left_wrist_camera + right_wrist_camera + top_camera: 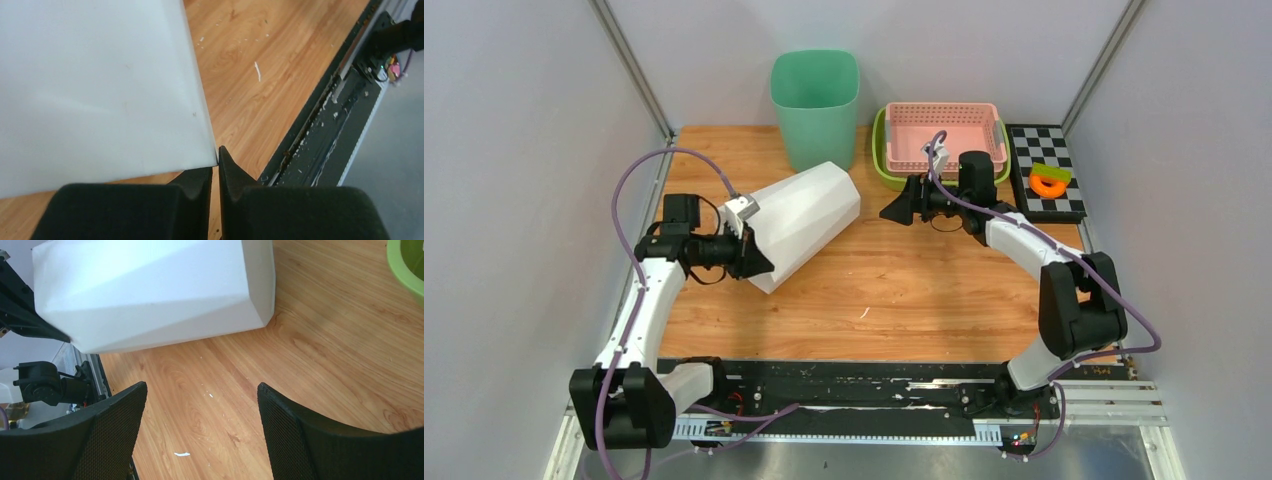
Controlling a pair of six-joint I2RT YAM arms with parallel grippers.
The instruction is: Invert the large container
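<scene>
The large container is a white faceted bin lying tilted on its side on the wooden table, mouth toward the lower left. My left gripper is at its mouth edge. In the left wrist view the white wall fills the upper left, and my left gripper is shut with the rim's corner pinched at the fingertips. My right gripper hovers open to the right of the container's base, apart from it. In the right wrist view the container lies ahead of the open right gripper, with only bare wood between the fingers.
A green bin stands upright just behind the container. A pink basket sits in a green tray at the back right. Beside it a checkerboard carries an orange ring and a yellow-green block. Grey walls close both sides.
</scene>
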